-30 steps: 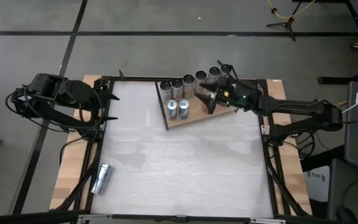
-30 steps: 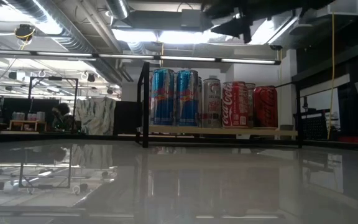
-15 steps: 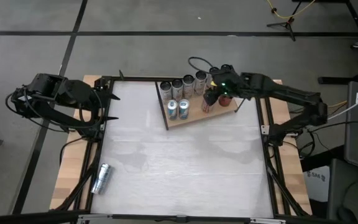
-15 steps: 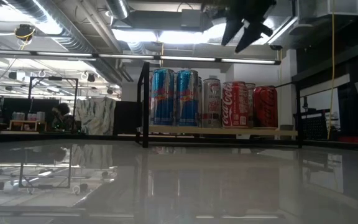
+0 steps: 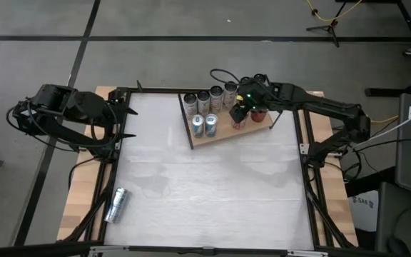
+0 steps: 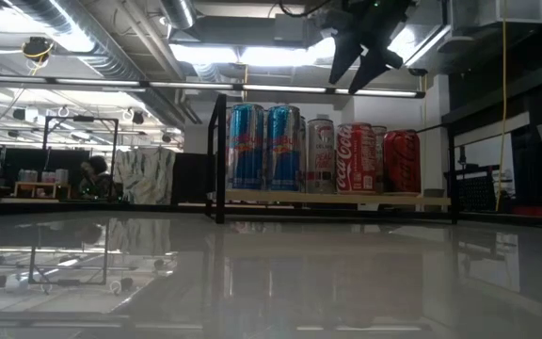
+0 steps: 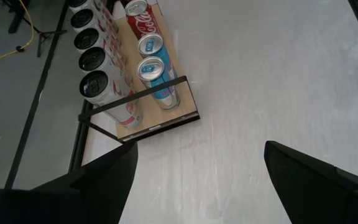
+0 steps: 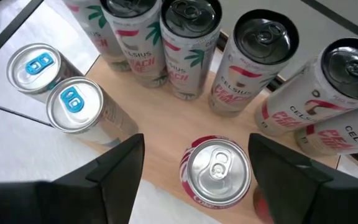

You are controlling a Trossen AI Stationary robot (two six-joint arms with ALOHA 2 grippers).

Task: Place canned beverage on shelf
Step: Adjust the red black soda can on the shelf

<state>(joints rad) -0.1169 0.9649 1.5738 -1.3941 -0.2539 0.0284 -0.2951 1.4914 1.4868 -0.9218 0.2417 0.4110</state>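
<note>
The shelf [image 5: 223, 135], a light wooden board in a black wire frame, stands at the table's far middle. A row of white cans [image 8: 185, 50], two blue-topped cans [image 8: 73, 102] and red cans [image 6: 356, 158] stand upright on it. My right gripper [image 5: 238, 114] hangs open above the shelf's right part, slanting down. In the right wrist view a red can [image 8: 216, 169] stands below, between its fingers [image 8: 120, 165], and they do not touch it. My left gripper [image 5: 123, 118] waits open at the table's left edge. A silver can [image 5: 115, 205] lies on its side at the near left.
The shelf's black wire frame [image 7: 132, 96] rises at its left end. Bare white tabletop [image 5: 212, 185] stretches between the shelf and the near edge. The low view shows a workshop room behind the table.
My right gripper has tipped from nearly level to slanting steeply down over the shelf's right part, moving slightly down; its fingers stay open. The cans on the shelf have not moved.
</note>
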